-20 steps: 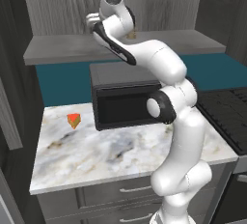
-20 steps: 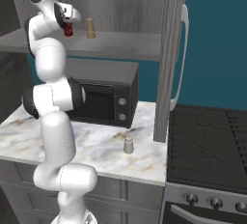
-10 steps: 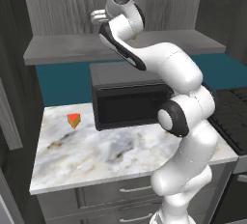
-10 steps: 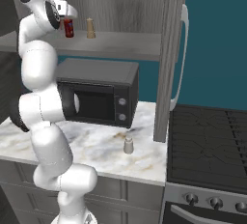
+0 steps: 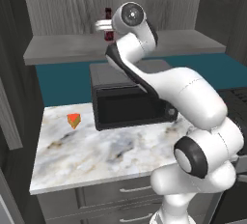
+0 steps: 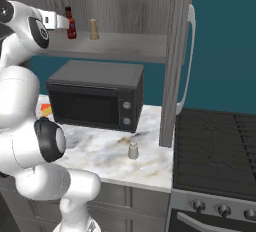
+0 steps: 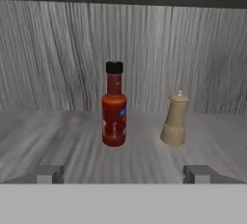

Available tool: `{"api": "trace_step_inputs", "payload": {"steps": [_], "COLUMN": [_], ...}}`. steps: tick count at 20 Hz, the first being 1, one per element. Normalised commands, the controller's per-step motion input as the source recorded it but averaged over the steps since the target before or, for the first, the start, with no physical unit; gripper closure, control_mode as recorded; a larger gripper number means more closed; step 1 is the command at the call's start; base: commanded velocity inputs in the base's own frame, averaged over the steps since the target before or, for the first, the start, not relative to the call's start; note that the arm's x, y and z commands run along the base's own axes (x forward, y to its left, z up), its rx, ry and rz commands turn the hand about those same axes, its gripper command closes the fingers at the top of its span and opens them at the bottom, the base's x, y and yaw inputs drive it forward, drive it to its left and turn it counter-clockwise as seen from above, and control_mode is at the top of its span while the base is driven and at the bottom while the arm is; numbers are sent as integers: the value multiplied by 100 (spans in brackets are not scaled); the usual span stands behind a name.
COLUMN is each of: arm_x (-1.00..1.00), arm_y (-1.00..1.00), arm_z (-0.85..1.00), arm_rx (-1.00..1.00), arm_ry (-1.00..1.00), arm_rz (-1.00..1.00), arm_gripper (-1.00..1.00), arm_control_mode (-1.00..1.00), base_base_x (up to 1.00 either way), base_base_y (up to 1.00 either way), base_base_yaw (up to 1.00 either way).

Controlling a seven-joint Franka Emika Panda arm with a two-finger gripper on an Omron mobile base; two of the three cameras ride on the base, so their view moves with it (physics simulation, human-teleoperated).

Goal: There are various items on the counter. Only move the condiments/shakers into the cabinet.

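Dark red sauce bottle, black-capped, stands upright beside the tan shaker in the cabinet; end effector released, its fingertips cropped.

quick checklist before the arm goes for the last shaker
1. Sauce bottle upright on the cabinet shelf: ok.
2. Tan shaker upright on the shelf beside the bottle, apart from it: ok.
3. Gripper open, fingers apart and clear of the bottle: ok.
4. Nothing held: ok.
5. Pale shaker upright on the counter, in front of the microwave: ok, not yet moved.
6. Orange wedge on the counter, to be left there: ok.
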Motion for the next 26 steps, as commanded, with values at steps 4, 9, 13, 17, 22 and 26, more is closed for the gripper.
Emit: {"api": "trace_step_inputs", "payload": {"steps": [4, 9, 13, 17, 22, 26], "arm_x": [-100, -100, -100, -100, -91, -80], "arm_y": [-26, -33, -31, -41, -44, -39], "arm_z": [35, 63, 48, -3, -62, -86], "arm_rx": [8, 5, 0, 0, 0, 0], "arm_ry": [-1, 5, 14, 14, 10, 2], "arm_rz": [0, 0, 0, 0, 0, 0], "arm_gripper": [-100, -100, -100, -100, -100, -100], "arm_control_mode": [-100, -100, -100, -100, -100, -100], "base_base_x": [0, 0, 0, 0, 0, 0], "base_base_y": [0, 0, 0, 0, 0, 0], "base_base_yaw": [0, 0, 0, 0, 0, 0]}}
